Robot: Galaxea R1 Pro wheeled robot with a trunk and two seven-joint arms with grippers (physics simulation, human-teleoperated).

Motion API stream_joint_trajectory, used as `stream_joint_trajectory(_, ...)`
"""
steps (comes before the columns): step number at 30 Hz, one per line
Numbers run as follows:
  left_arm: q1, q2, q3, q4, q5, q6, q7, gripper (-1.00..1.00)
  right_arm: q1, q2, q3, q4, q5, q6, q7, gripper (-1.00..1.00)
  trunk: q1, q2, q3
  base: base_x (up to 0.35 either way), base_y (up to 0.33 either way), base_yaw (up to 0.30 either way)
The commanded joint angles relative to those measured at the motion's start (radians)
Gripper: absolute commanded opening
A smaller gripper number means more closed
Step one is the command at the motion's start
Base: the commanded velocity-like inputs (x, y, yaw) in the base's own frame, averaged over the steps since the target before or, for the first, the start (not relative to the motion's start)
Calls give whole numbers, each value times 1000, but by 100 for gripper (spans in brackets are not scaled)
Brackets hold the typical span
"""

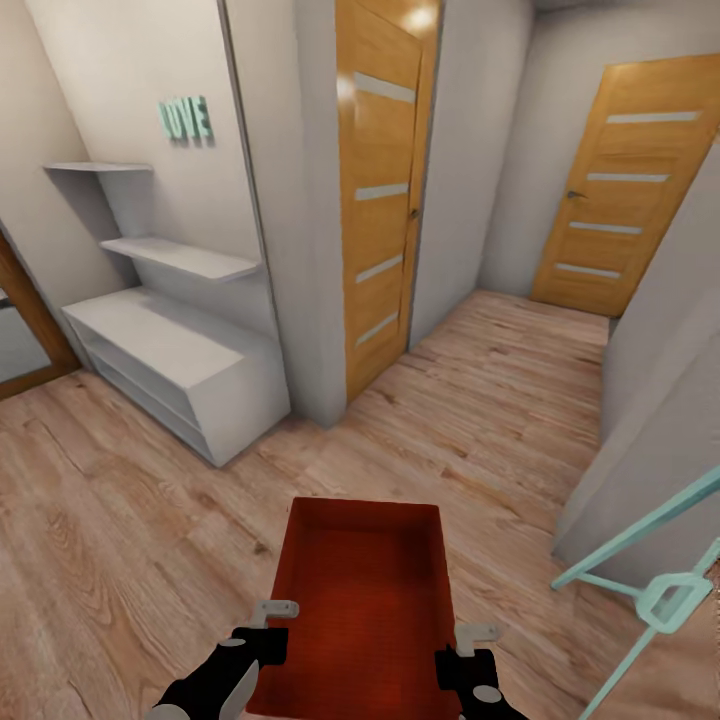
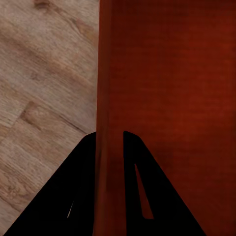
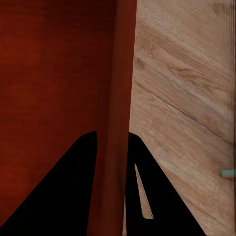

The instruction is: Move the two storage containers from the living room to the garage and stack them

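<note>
**Both claws are holding one red bin in the hallway**

Both claws are pinching the orange-red storage container [image 1: 365,590]. The left gripper [image 1: 262,632] is closed on the left wall and the right gripper [image 1: 468,652] on the right wall. The bin is sitting between the arms, its long side pointing ahead over the wood plank floor [image 1: 150,520], toward two orange-wood doors [image 1: 385,190]. Carrying it on means both arms moving together.

Wrist views are showing each thin wall squeezed between the fingers [image 2: 135,162], something the head view is showing less clearly.
</note>
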Motion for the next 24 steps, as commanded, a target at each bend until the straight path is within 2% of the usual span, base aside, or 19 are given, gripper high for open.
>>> stream_joint_trajectory(1,-1,2,-10,-5,14,6,11,-100,-1,-12,8,26,-17,-5,-5,-100,1,0,-1,323,0,-275)
stream_joint_trajectory(24,-1,2,-10,-5,15,6,11,-100,-1,-12,8,26,-17,-5,-5,-100,1,0,-1,323,0,-256)
